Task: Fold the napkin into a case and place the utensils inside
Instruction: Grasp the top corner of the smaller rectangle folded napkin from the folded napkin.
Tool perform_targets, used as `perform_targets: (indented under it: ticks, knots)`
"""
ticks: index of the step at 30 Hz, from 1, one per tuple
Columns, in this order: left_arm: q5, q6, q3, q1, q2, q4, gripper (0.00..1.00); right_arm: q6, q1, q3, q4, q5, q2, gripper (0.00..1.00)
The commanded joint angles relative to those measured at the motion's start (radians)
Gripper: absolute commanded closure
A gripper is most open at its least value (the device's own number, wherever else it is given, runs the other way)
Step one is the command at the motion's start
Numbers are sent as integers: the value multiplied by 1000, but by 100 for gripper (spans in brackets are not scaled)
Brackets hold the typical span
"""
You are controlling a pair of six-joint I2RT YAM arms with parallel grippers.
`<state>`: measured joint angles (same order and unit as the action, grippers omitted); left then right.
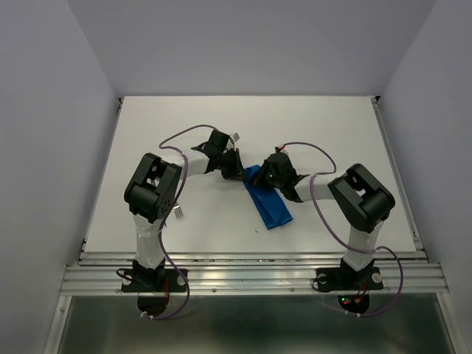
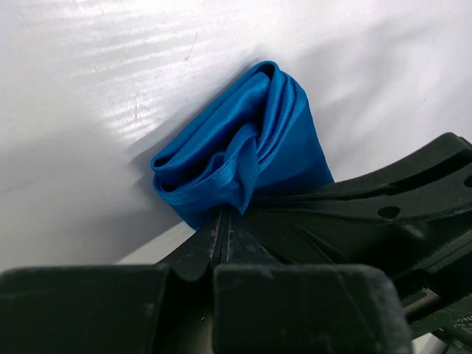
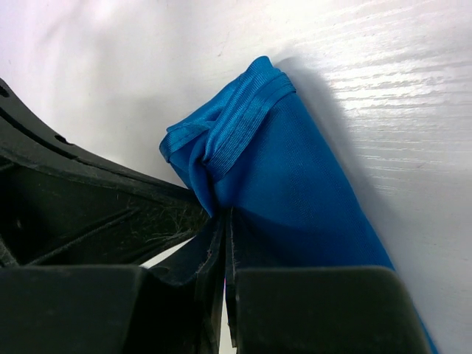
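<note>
The black left claw [image 2: 223,215] and black right claw [image 3: 226,218] pinch the far end of the bright blue cloth napkin [image 1: 271,209], perhaps to fold it nearer.

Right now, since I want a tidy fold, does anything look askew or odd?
Yes. The napkin is bunched and creased at its far end, not flat, where the left gripper and right gripper both pinch it; the rest lies as a narrow strip.
</note>
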<state>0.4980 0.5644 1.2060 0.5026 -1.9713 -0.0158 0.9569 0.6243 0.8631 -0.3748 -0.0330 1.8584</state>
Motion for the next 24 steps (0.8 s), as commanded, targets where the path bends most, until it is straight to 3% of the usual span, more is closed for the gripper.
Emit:
perform_targets:
  ticks: [1, 19, 24]
  knots:
    - [13, 11, 47, 10, -52, 39, 100, -15, 14, 17, -1, 1, -1, 94]
    - [4, 8, 66, 11, -60, 22, 100, -141, 14, -76, 217, 203, -341, 84]
    - [-73, -11, 121, 28, -43, -61, 100, -199, 14, -137, 339, 289, -419, 82]
